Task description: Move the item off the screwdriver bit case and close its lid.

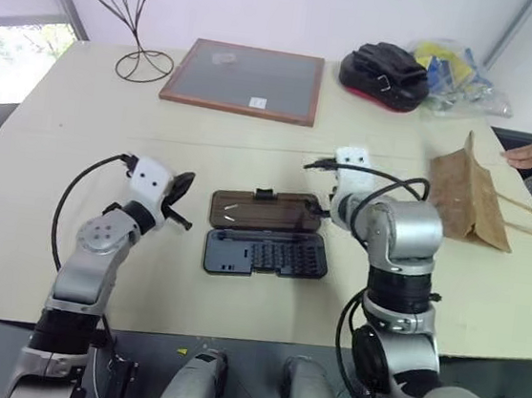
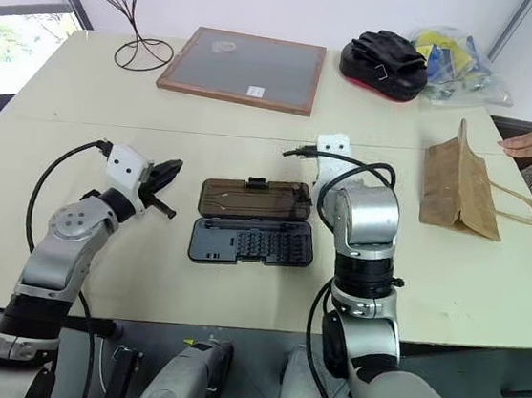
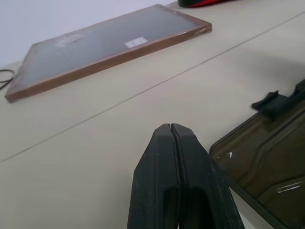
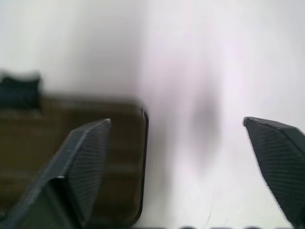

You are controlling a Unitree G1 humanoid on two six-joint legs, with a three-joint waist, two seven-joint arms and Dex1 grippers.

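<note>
Lying flat: crinkled brown paper bag (image 2: 459,189), ribbed black case (image 2: 251,243).

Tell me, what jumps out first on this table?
The open screwdriver bit case lies at the centre between both arms, its lid folded back flat. The brown paper bag lies off to the right, clear of it. The right tool hangs wide open by the lid's right end.

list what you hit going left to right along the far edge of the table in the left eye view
wire stand → wood-framed board → black gloves → yellow-blue plastic bag
</note>
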